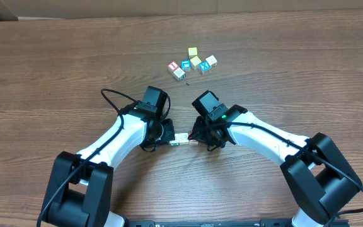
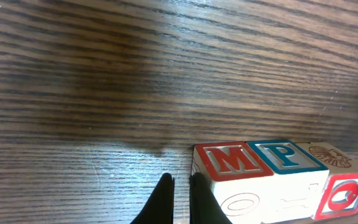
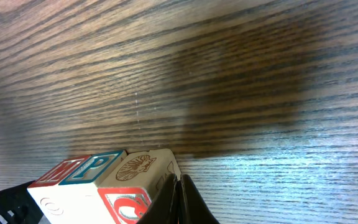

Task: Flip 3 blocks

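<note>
Three small wooden blocks [image 1: 180, 140] lie in a tight row on the table between my two grippers. In the left wrist view the row reads red M block [image 2: 232, 160], teal P block [image 2: 283, 155], then a pale block [image 2: 331, 158] with a shell drawing on top and a red ring on its front. My left gripper [image 2: 180, 186] is shut with nothing in it, one finger against the M block's end. My right gripper [image 3: 179, 186] is shut and empty, and rests against the pale block [image 3: 138, 167] at the other end.
A loose cluster of several other cubes lies further back: two yellow cubes [image 1: 193, 52], plus one with a blue X [image 1: 204, 68] and one with a red letter [image 1: 174, 66]. Both arms [image 1: 125, 135] angle in from the near edge.
</note>
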### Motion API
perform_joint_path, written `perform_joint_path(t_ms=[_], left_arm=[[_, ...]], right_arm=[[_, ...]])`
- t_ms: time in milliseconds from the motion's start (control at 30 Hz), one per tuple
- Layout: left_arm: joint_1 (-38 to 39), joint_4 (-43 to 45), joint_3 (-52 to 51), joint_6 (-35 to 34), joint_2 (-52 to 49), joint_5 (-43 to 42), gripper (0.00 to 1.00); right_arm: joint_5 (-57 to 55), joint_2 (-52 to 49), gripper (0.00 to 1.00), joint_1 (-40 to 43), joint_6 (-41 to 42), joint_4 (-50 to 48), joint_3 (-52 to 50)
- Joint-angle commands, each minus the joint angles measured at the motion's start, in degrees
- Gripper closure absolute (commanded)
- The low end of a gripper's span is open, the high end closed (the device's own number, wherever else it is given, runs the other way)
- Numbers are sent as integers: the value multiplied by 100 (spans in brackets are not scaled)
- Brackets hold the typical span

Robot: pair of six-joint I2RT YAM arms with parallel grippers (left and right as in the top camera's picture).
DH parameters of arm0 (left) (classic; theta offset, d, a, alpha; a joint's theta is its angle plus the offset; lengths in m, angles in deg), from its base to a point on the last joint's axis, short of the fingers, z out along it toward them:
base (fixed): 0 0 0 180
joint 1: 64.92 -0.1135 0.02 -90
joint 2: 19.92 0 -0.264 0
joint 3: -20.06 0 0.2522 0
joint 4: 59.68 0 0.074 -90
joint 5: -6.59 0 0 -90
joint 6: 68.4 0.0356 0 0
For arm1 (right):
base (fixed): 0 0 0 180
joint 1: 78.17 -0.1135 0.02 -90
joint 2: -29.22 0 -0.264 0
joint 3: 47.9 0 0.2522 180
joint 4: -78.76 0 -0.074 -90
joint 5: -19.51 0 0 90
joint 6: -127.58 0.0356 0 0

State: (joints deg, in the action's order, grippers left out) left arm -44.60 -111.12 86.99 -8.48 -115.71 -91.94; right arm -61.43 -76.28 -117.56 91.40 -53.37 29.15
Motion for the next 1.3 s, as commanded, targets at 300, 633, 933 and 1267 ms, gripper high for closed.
perform_joint_path(t_ms=[300,633,933,1267], left_arm=[[201,-173,-57,-125,-48,-203,96],[201,-369,-57,-120,-48,-201,96],[199,-168,-57,11,-48,4,96],[199,-98,-57,186,-48,-7,96]], right_arm=[[264,-31,96,-31,24,46,-35],[501,-31,96,-31,24,247,-35],[498,-31,96,-28,24,245,-35],[531,-31,96,-31,48,240,-35]])
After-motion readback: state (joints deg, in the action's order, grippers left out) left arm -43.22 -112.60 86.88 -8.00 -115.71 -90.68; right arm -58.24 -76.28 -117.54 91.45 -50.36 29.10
